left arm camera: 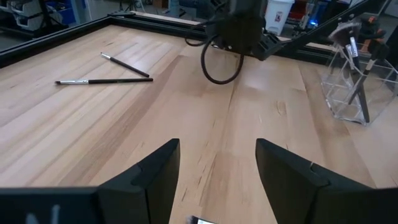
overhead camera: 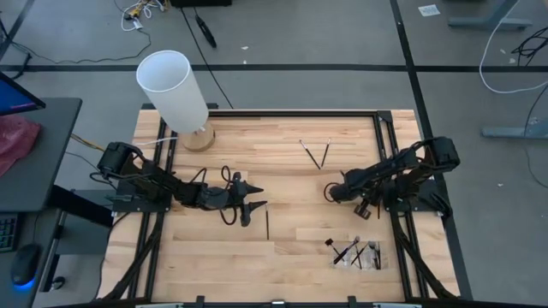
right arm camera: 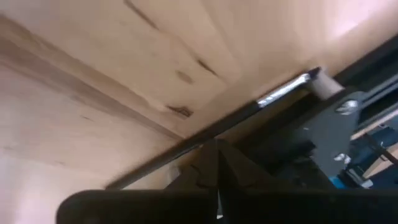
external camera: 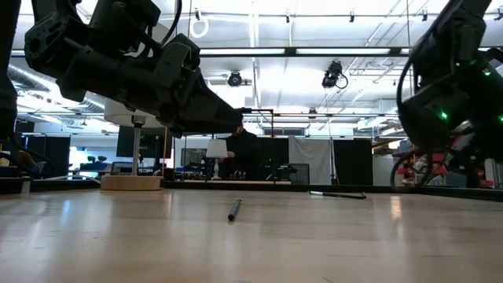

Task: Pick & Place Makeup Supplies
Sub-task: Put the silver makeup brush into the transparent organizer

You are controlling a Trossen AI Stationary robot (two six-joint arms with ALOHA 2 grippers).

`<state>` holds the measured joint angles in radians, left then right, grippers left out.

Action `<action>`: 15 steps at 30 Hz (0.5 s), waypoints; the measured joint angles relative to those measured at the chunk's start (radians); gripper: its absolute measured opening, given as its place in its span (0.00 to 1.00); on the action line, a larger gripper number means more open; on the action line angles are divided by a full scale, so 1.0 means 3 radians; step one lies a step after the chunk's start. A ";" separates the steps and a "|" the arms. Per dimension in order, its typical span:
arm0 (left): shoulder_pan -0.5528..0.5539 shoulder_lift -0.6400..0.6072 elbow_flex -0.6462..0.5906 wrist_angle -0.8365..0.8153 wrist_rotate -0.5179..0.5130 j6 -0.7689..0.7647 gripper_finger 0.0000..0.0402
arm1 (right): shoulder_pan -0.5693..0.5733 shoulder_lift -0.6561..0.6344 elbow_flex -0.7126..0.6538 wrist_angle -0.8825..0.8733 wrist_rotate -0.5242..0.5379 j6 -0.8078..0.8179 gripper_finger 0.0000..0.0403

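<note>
A grey concrete floor (overhead camera: 282, 34) fills the top of the high view, crossed by dark tape lines and a loose white cable (overhead camera: 501, 60) at upper right. A dark grey desk (overhead camera: 34, 150) stands at the left edge. In the low view, white ceiling beams (external camera: 314, 20) and strip lights span the top.

Lamp: upright lamp with a white round shade, on a post with a round wooden base (overhead camera: 198, 138) at the far left corner.
Table: light wooden table (overhead camera: 282, 184).
Box: small clear plastic box (overhead camera: 358, 254) near the right.
</note>
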<state>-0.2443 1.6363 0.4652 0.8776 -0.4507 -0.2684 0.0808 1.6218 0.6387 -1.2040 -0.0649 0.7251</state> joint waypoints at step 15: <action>0.0000 0.0000 0.0000 0.0000 -0.0001 -0.0003 0.53 | 0.0252 -0.0010 0.0043 0.0351 0.0092 -0.0140 0.00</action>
<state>-0.2443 1.6363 0.4653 0.8776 -0.4511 -0.2691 0.1564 1.6189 0.6516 -1.0987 -0.0374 0.6831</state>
